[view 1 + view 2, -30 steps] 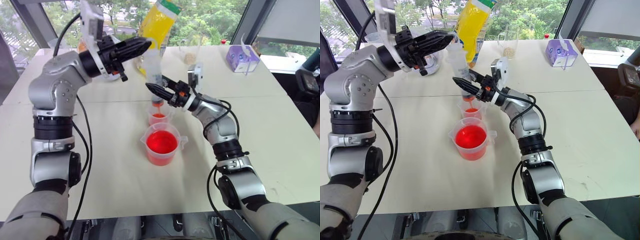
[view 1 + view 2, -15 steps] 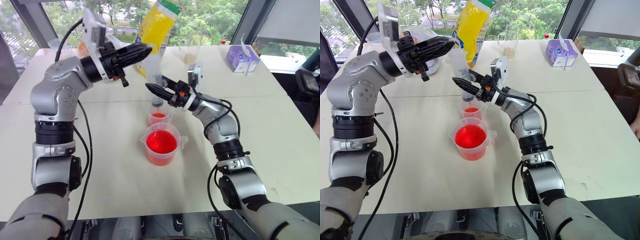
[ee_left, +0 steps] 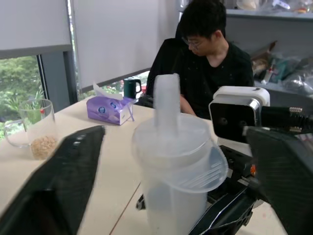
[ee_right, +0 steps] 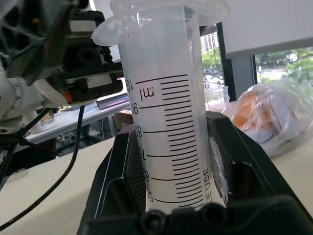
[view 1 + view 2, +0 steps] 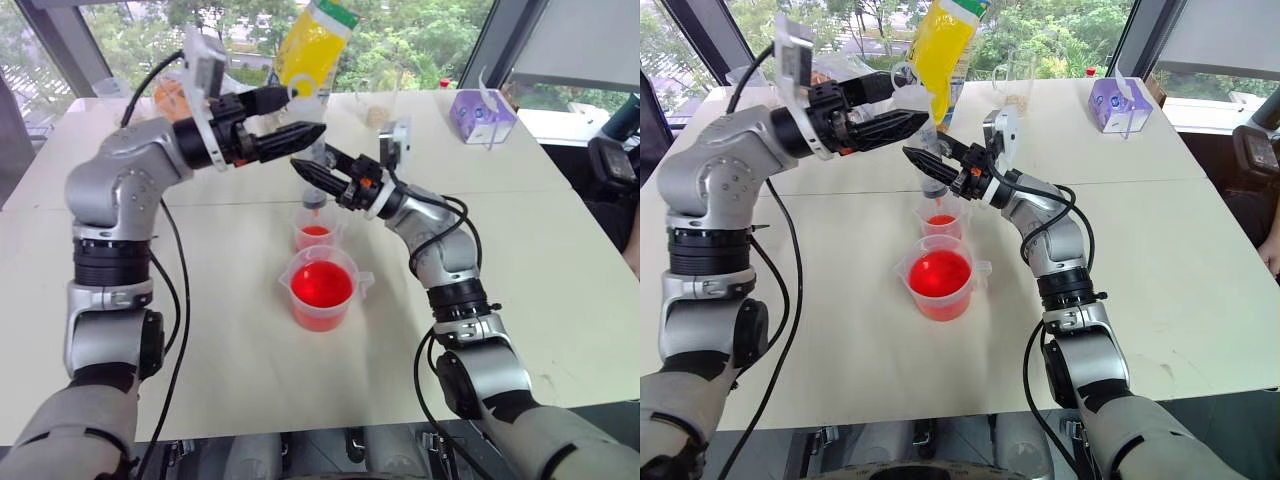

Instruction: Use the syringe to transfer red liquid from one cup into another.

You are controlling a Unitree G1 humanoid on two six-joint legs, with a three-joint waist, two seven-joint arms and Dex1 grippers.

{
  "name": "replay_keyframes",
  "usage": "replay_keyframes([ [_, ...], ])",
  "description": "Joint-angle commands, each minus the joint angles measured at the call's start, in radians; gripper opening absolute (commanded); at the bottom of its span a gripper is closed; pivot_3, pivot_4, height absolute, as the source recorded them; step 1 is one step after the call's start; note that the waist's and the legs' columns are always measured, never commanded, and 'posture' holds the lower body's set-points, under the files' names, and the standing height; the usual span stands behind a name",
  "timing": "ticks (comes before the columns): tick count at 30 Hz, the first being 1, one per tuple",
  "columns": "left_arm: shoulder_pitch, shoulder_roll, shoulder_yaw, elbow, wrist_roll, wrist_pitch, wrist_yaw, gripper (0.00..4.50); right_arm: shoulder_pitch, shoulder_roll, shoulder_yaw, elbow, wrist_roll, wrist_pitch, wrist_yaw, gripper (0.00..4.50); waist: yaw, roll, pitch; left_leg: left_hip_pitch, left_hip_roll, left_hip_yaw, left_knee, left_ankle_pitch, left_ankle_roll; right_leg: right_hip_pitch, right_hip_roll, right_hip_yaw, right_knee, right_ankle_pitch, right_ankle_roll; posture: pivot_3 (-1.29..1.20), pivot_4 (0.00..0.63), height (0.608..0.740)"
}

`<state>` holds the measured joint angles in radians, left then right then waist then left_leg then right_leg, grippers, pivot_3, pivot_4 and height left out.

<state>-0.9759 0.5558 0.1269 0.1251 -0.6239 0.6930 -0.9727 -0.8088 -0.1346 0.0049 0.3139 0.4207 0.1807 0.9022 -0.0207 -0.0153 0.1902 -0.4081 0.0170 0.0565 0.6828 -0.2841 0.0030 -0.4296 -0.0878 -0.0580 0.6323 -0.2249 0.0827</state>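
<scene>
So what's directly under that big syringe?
Under the syringe stands the small cup with a little red liquid in it, the orange tip above its mouth. The cup's near base is covered by the beaker in front.

My left arm is raised from the shoulder and bent so the forearm reaches in toward the middle, with my left gripper (image 5: 296, 113) pointing to my right and roughly level. Its two black fingers (image 3: 58, 166) stand wide apart on either side of the syringe (image 3: 173, 166) top, touching nothing as far as I can judge from the wrist view. My right arm rises from low on my right, elbow bent, the forearm angling up and across toward my left. My right gripper (image 5: 313, 172) points leftward and slightly upward, its fingers (image 4: 122, 166) clamped against the syringe barrel.
</scene>
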Motion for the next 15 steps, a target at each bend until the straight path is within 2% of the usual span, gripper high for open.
replay_keyframes([
  [1, -0.001, 0.078, 0.079, -0.017, -0.031, 0.008, -0.017, 4.47, 0.012, 0.007, -0.002, -0.04, 0.019, 0.003, 0.004, 1.41, 0.0, 0.0, 0.0, 0.0, 0.0, 0.0, 0.0, 0.0, 0.0, 0.0, 0.0, 0.0, 0.0, 0.0, 0.0, 0.0, 0.15, 0.74],
  [10, 0.117, 0.159, 0.143, -0.126, -0.115, 0.088, -0.017, 4.47, -0.029, 0.001, -0.052, -0.077, 0.054, 0.043, -0.054, 1.41, 0.006, 0.0, 0.0, 0.0, 0.0, 0.0, 0.0, 0.0, 0.0, 0.0, -0.001, 0.0, 0.0, 0.0, 0.0, 0.0, 0.15, 0.74],
  [15, 0.254, 0.163, 0.132, -0.247, -0.146, 0.111, -0.01, 4.47, -0.136, -0.095, -0.139, -0.194, 0.137, 0.261, -0.197, 1.41, 0.006, 0.002, 0.001, -0.001, 0.0, 0.0, 0.0, 0.001, -0.002, -0.001, -0.002, 0.0, 0.0, 0.0, 0.0, 0.0, 0.15, 0.74],
])
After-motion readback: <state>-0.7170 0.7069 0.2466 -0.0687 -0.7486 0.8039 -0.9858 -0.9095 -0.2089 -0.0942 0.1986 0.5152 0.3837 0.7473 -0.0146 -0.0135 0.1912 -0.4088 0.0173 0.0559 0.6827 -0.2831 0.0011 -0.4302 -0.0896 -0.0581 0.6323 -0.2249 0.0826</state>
